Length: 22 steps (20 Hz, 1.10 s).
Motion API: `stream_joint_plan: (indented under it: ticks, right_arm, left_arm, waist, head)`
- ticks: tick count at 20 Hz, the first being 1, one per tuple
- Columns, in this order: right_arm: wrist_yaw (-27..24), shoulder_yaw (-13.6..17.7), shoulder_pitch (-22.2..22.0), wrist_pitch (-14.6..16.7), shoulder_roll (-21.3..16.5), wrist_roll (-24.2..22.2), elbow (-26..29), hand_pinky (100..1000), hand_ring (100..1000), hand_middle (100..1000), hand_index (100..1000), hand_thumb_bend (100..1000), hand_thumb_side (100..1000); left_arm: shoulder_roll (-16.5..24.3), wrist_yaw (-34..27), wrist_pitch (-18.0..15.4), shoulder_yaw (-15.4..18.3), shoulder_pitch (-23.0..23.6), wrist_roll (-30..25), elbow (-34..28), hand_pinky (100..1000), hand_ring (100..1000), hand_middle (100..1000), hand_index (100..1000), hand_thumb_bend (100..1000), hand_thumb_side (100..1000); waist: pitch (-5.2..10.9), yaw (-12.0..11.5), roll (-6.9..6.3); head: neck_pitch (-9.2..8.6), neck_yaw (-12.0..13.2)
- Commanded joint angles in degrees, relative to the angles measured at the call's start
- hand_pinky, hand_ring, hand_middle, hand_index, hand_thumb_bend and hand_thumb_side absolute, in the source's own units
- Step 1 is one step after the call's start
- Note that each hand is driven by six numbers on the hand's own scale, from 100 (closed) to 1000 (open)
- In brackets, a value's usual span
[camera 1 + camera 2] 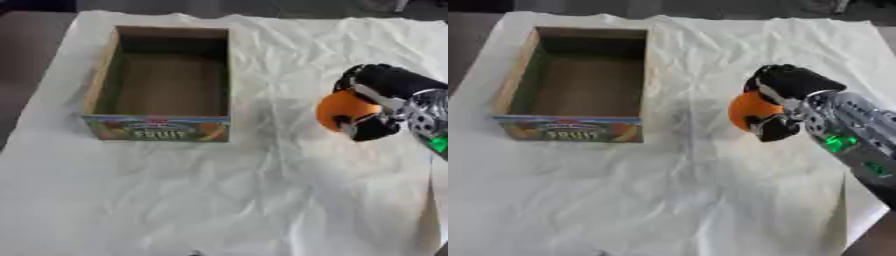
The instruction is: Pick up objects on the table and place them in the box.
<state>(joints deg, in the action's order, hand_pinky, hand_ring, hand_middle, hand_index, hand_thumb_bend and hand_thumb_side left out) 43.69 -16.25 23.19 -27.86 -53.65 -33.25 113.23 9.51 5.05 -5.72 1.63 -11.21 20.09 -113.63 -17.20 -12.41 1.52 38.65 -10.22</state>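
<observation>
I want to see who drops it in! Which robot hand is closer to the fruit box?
The right. The right hand is to the right of the box, curled around an orange ball above the white cloth. The left hand shows in neither view.

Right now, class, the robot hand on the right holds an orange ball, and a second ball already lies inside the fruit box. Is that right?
Not quite. The right robot hand does hold the orange ball, but the fruit box holds nothing, as the left eye view shows.
</observation>
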Motion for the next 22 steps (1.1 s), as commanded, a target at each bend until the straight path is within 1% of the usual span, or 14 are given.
stream_joint_plan:
  ticks: [1, 3, 7, 12, 16, 22]
  right_arm:
    - [-1.4, 1.4, 1.2, -0.2, -1.5, 1.3, 1.4, 874, 863, 657, 660, 100, 100]
    - [-1.8, 1.5, 1.9, -0.1, -1.4, 2.1, 1.4, 874, 862, 657, 661, 100, 100]
    - [-2.6, 2.0, 4.9, 0.6, -1.4, 3.9, 1.4, 873, 858, 655, 662, 100, 100]
    - [-2.5, 2.2, 11.6, 1.1, -0.5, 5.3, 1.4, 871, 856, 654, 664, 100, 100]
    - [-0.4, 2.3, 16.9, 1.4, 2.5, 6.5, 1.4, 872, 853, 648, 662, 100, 100]
    - [4.0, 0.7, 24.5, 0.6, 8.2, 6.1, 0.7, 874, 852, 644, 660, 100, 100]
  left_arm:
    - [0.2, -0.2, 0.0, 0.0, -0.3, 0.0, -1.0, 309, 688, 853, 677, 100, 749]
    - [0.1, -0.3, 0.0, 0.0, -0.4, 0.0, -1.0, 309, 688, 853, 676, 100, 747]
    - [0.1, -0.3, 0.0, -0.1, -0.4, -0.2, -1.0, 309, 688, 853, 676, 100, 748]
    - [0.2, -0.5, 0.0, -0.4, -0.5, -0.5, -1.0, 309, 688, 853, 675, 100, 746]
    - [0.2, -0.7, 0.1, -0.8, -0.6, -0.9, -1.0, 309, 688, 853, 675, 100, 746]
    - [0.2, -1.2, 0.0, -1.5, -0.9, -1.7, -1.0, 309, 689, 853, 674, 100, 746]
  waist:
    - [1.25, 0.0, -0.06]
    - [1.28, -0.1, -0.03]
    - [1.28, -0.3, 0.05]
    - [1.33, -0.9, 0.12]
    - [1.35, -1.8, 0.07]
    - [0.99, -3.9, 0.22]
  head:
    - [-0.78, 0.2]
    - [-0.87, 0.1]
    - [-1.01, -0.1]
    - [-0.92, -0.8]
    - [-0.83, -2.3]
    - [-0.91, -4.5]
